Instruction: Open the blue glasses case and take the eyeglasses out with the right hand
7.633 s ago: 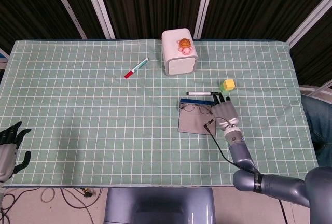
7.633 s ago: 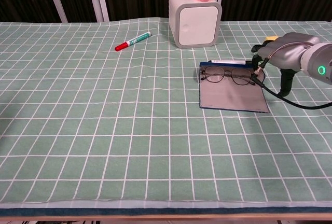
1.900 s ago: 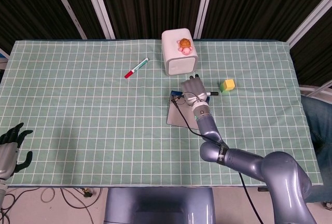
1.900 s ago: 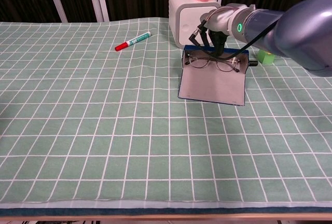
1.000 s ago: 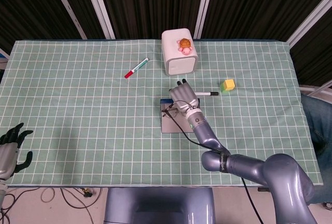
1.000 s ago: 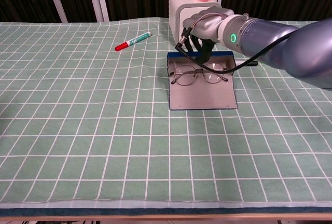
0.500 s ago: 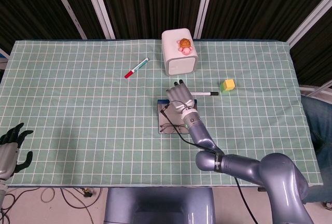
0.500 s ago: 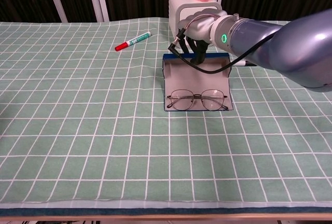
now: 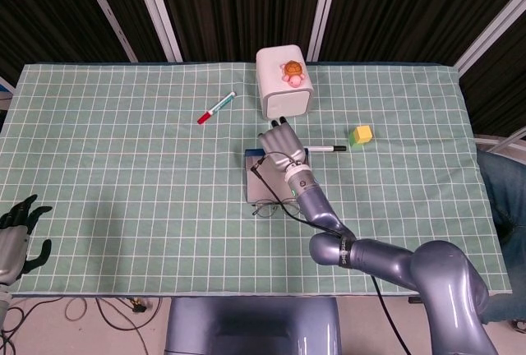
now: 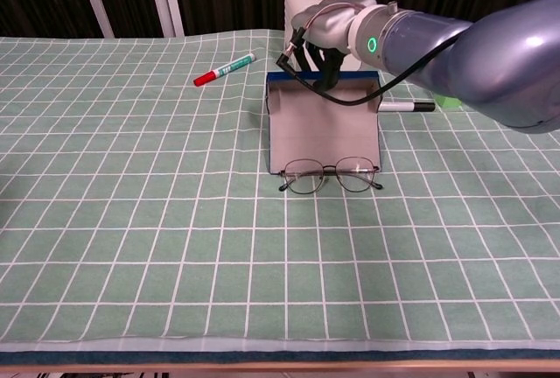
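While right robot hand grips case far edge | eyeglasses at near edge

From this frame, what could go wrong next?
1. The eyeglasses lie across the near edge of the open blue glasses case, apparently unheld; dragging the case further may drop them onto the cloth.
2. The right hand sits at the case's far edge near the black marker and could knock it.
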Robot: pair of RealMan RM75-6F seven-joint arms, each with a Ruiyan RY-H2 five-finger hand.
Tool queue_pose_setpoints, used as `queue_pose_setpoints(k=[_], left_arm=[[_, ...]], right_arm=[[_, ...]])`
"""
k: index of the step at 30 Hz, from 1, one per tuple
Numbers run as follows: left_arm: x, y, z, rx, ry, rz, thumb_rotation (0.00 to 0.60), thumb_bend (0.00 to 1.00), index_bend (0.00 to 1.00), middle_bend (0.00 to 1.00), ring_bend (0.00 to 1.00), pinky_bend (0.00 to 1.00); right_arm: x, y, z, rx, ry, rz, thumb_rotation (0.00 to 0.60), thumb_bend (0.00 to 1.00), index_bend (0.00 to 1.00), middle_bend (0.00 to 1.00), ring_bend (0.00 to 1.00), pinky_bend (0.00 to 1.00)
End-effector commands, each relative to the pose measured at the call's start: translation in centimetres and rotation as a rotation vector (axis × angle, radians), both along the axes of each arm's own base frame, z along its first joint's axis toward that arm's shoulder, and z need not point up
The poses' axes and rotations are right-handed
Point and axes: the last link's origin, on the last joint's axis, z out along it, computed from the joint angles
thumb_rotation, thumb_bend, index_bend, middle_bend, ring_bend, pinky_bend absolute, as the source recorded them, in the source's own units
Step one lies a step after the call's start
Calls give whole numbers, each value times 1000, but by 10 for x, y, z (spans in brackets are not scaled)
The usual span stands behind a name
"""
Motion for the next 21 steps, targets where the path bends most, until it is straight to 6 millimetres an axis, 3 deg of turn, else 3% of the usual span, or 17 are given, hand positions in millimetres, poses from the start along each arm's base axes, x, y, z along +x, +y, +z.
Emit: queue_pose_setpoints(k=[1, 11, 21], left_arm=[[0, 0, 0, -3, 0, 1, 600, 468, 190, 0, 0, 123], [0, 1, 2, 7, 4, 2, 600, 467, 190, 0, 0, 123], [-1, 1, 1, 4, 8, 4, 600, 468, 190, 0, 0, 123]], right_arm=[[2, -3, 3, -5, -4, 9, 600, 435, 518, 550, 277, 237], [4, -12, 17, -33, -44, 19, 600, 433, 518, 544, 275, 236], [-6, -23, 59, -90, -67, 21, 600, 432, 518, 542, 275, 235]])
